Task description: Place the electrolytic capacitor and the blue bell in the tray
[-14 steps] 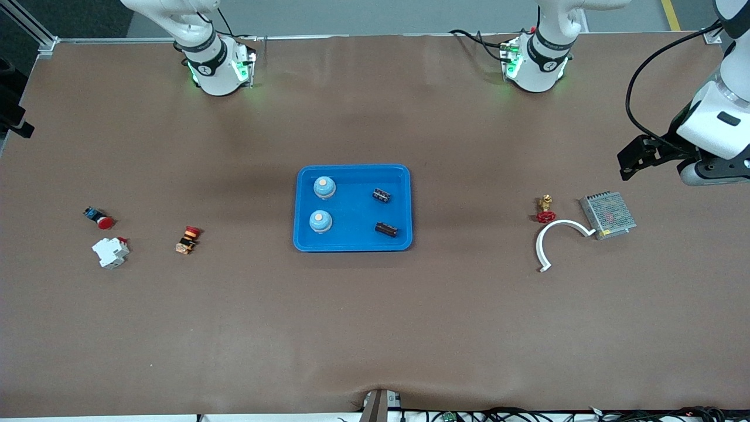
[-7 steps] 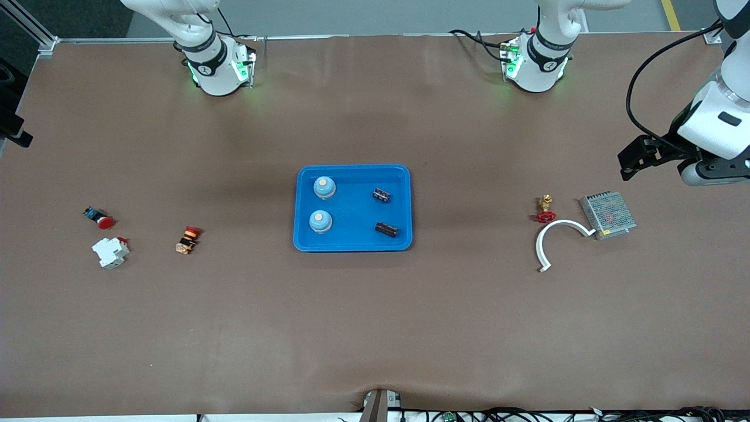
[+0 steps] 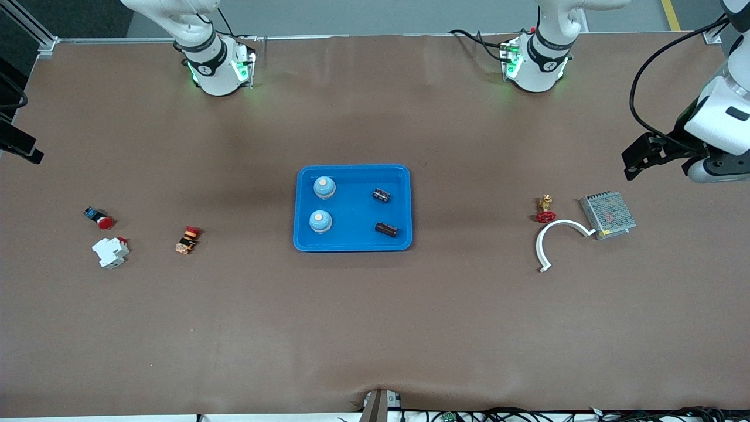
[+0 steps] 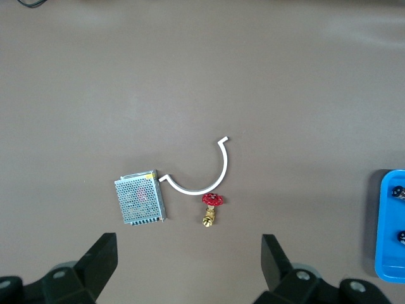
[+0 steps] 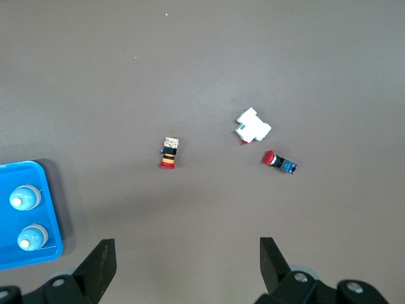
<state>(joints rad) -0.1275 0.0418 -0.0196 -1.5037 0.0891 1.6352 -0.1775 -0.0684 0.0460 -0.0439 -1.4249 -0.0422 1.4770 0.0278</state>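
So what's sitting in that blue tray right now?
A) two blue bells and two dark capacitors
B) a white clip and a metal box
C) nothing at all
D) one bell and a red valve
A: the tray holds two blue bells toward the right arm's end and two capacitors toward the left arm's end.

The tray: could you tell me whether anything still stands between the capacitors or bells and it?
Nothing does: both blue bells and both capacitors already lie in the tray.
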